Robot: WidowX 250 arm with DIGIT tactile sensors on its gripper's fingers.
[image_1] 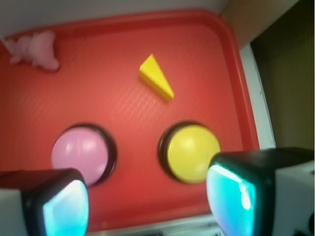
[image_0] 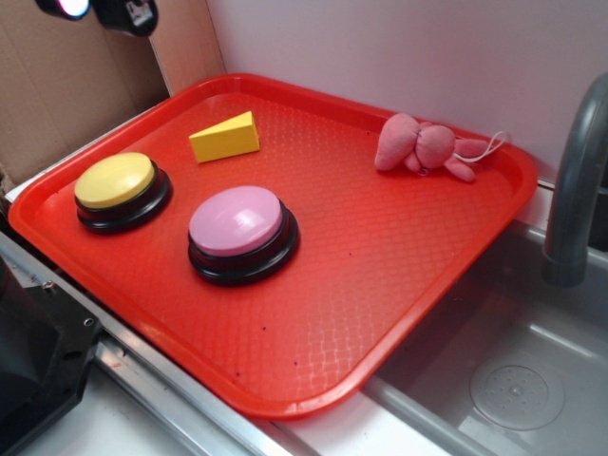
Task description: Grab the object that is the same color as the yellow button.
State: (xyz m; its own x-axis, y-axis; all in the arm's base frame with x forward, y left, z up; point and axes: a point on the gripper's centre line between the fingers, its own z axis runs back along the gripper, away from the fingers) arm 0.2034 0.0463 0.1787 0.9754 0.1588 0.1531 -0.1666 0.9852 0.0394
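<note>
I take the yellow button [image_1: 193, 153] as my landmark. The yellow wedge [image_1: 156, 77] lies flat on the red tray [image_1: 123, 118] just beyond it, clear of the pink button [image_1: 82, 153] and pink plush toy [image_1: 37, 49]. My gripper [image_1: 147, 201] hangs above the tray's near edge, fingers spread wide and empty, and the reach has already begun.

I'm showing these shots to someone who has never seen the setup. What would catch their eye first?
Probably the bright red tray filling the scene, with the yellow button and pink button side by side near its front edge. Behind them lies the small yellow wedge, and a pink plush toy sits at the far corner. In the wrist view, the open pincer hangs above the buttons.
</note>
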